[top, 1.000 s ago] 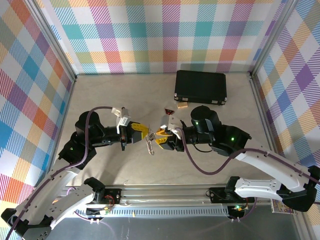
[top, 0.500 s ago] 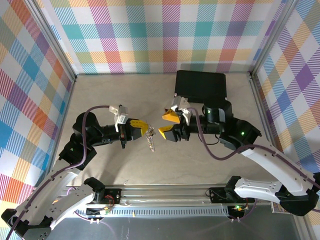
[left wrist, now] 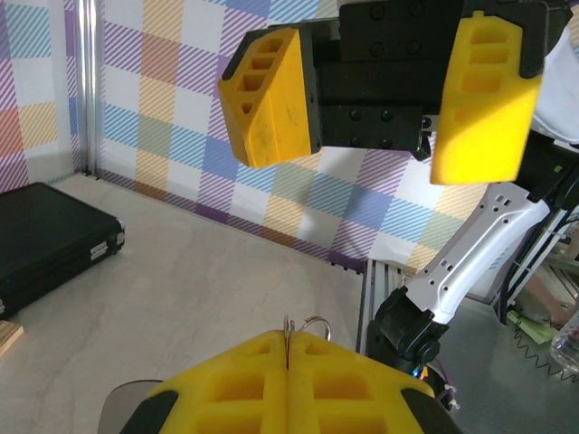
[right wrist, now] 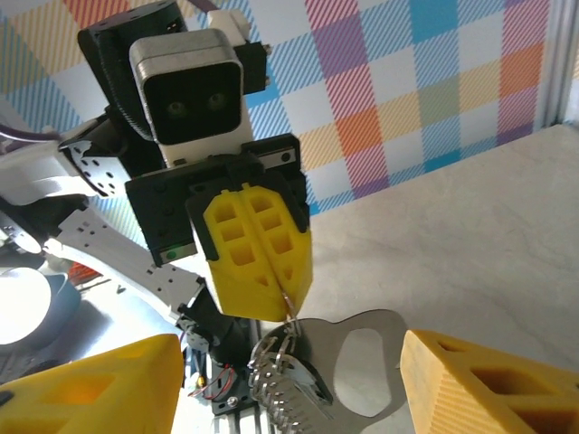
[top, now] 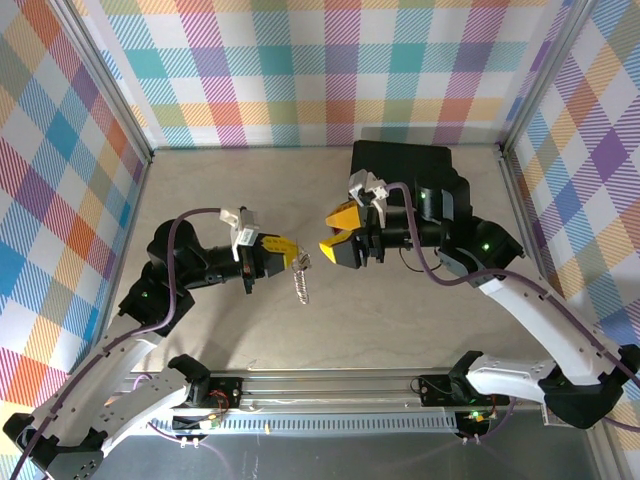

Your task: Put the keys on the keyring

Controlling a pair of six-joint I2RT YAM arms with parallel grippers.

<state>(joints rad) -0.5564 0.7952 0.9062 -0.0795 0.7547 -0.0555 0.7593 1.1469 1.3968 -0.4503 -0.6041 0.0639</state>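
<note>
My left gripper [top: 296, 258] is shut on the thin wire ring at the top of the keyring [top: 300, 284], held above the table. In the right wrist view, its yellow fingers [right wrist: 258, 249] pinch that ring, and below hang the flat silver loop [right wrist: 362, 357] and a row of small metal links [right wrist: 285, 389]. I cannot tell the keys apart from those links. My right gripper [top: 336, 232] stands open, facing the left one across a short gap and touching nothing. The left wrist view has the right gripper's two fingers [left wrist: 271, 99] spread wide above my shut left gripper [left wrist: 289, 348].
A black rectangular case [top: 402, 172] lies at the back right, under the right arm, and appears again at the left as the case [left wrist: 45, 237]. A corner of a tan block [left wrist: 7, 334] lies near it. Checked walls and metal posts close in the table.
The right gripper has opened wider and drawn back up and toward the back of the table, away from the keyring. The left gripper has stayed shut on the ring, barely moving.
</note>
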